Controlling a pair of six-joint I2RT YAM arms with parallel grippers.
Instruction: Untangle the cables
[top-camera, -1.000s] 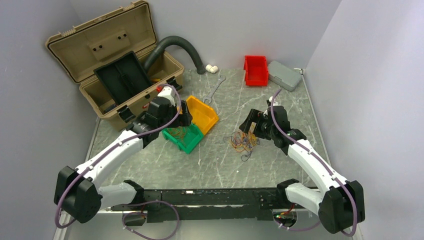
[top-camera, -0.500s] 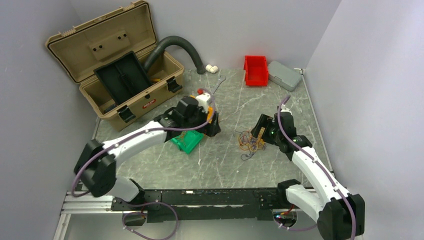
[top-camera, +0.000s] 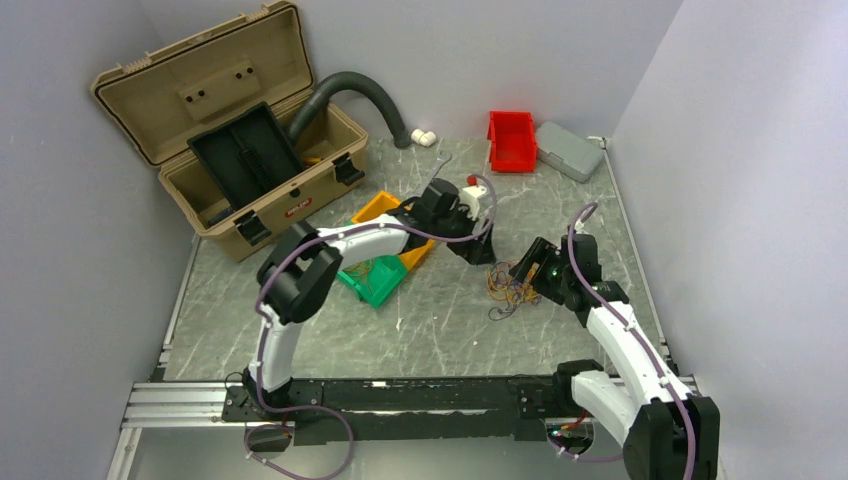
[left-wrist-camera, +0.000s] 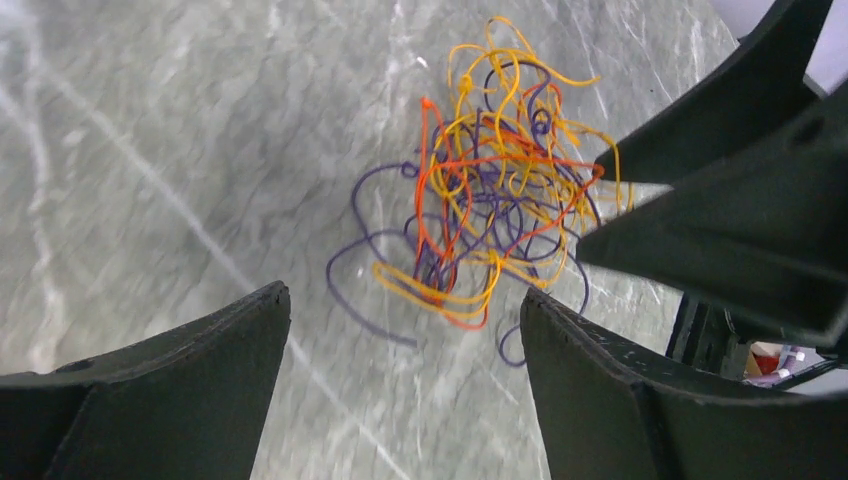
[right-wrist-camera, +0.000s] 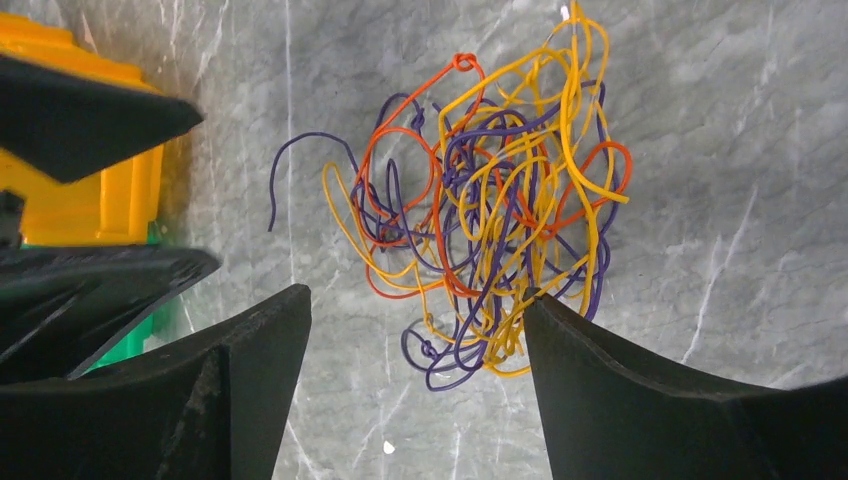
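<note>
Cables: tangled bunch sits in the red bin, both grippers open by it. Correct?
No. The cables lie on the table, outside the red bin, as the right wrist view shows. Left gripper and right gripper are open by them.

Lighting: bright, even and diffuse, from overhead. Shadows: soft and short on the table (top-camera: 440, 320), close under the arms and bins. Glare: none strong, only a faint sheen on the marbled surface.

Top view: sharp throughout, with slight grain.

Left wrist view: streaked blur over the table at left. The cables (left-wrist-camera: 480, 200) are fairly crisp. The left gripper (left-wrist-camera: 405, 293), near the lens, is dark and soft-edged.

Right wrist view: cables sharp. The right gripper (right-wrist-camera: 417, 295) is almost featureless black. The yellow bin (right-wrist-camera: 100, 200) at the left edge is slightly blurred.
</note>
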